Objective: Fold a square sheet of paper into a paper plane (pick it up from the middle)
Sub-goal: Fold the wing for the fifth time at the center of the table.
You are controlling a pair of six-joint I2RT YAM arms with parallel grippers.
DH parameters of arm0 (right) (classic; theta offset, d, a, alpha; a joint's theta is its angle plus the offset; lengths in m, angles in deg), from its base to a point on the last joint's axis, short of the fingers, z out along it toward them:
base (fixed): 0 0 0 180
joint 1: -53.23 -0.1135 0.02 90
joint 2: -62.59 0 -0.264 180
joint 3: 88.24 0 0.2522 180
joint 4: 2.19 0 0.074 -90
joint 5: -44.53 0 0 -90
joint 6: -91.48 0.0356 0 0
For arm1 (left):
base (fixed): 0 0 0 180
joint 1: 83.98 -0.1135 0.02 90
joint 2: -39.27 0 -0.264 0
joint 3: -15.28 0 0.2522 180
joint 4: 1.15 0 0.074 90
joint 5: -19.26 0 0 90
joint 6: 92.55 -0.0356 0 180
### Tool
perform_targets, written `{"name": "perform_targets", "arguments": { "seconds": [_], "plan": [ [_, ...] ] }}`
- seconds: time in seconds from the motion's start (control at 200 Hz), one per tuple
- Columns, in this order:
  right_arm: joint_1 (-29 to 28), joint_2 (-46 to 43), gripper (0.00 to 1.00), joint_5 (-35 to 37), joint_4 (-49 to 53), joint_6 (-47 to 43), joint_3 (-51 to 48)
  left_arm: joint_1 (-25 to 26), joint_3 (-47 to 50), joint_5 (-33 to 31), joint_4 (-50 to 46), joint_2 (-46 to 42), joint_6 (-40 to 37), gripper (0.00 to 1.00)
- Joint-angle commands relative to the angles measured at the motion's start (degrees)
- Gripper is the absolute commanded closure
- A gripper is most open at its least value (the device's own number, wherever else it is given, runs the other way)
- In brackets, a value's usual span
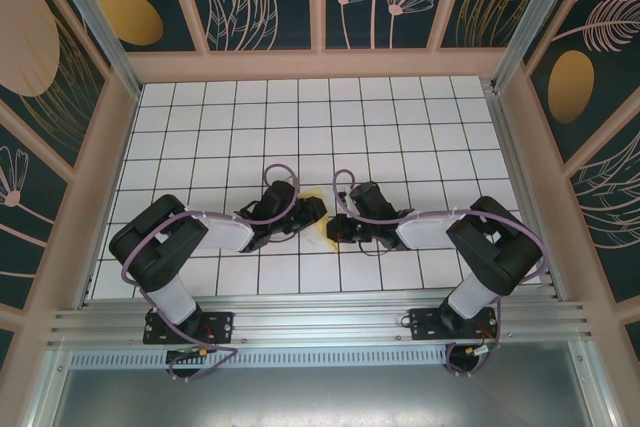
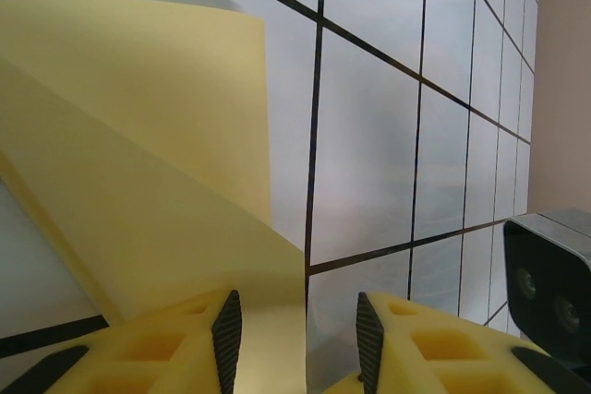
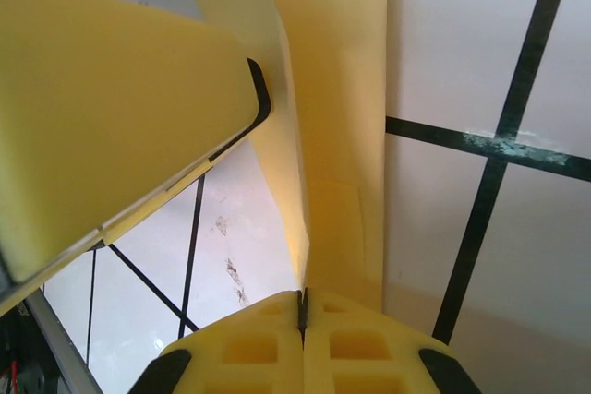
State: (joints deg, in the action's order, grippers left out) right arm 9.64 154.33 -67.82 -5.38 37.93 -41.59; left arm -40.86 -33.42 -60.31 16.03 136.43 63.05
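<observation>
- Right gripper (image 3: 301, 304): jaws fully closed, pinching a fold of the yellow paper sheet (image 3: 332, 89).
- Left gripper (image 2: 297, 334): jaws partly apart, sheet edge in the gap, unclamped.
- Sheet sits mid-table (image 1: 400, 127), between both grippers.

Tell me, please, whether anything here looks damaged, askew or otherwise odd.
Two small things: the black grid line beside the paper has a scuffed, bluish patch, and dark specks mark the tile near the right hand, which pinches the paper. Nothing looks torn.
</observation>
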Motion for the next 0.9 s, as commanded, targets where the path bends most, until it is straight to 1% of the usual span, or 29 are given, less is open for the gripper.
{"name": "perform_targets", "arguments": {
  "seconds": [0.0,0.13,0.235,0.395,0.495,0.61,0.751,0.891],
  "plan": [
    [-0.01,1.62,1.00,-1.52,-2.82,1.25,0.02,-0.23,-1.54,0.90,-1.22,-1.50,-1.44,0.59],
    [0.00,2.61,1.00,-3.12,-4.97,1.30,-0.96,-0.34,-1.44,0.34,-1.71,-3.48,-1.31,0.54],
    [0.03,2.53,1.00,-3.08,-5.71,1.08,-1.98,-0.32,-1.29,0.04,-2.20,-4.64,-1.19,0.53],
    [-0.53,2.10,1.00,-2.36,-6.25,0.43,-2.47,-0.31,-0.42,-0.91,-1.76,-5.68,-0.82,0.47],
    [-0.57,2.12,1.00,-2.26,-6.68,0.34,-2.46,-0.41,-0.35,-1.37,-1.86,-4.64,-0.56,0.47],
    [-0.69,2.47,1.00,-2.24,-7.13,0.47,-2.69,-0.57,0.19,-2.93,-1.69,-2.92,0.15,0.50],
    [-0.78,2.41,1.00,-2.35,-7.09,0.38,-3.09,-2.28,2.27,-3.06,1.24,-2.09,1.42,0.52],
    [-1.05,1.74,0.98,-3.29,-7.81,0.03,-3.44,-2.83,2.52,-3.32,0.99,-0.49,0.85,0.55]
  ]
}}
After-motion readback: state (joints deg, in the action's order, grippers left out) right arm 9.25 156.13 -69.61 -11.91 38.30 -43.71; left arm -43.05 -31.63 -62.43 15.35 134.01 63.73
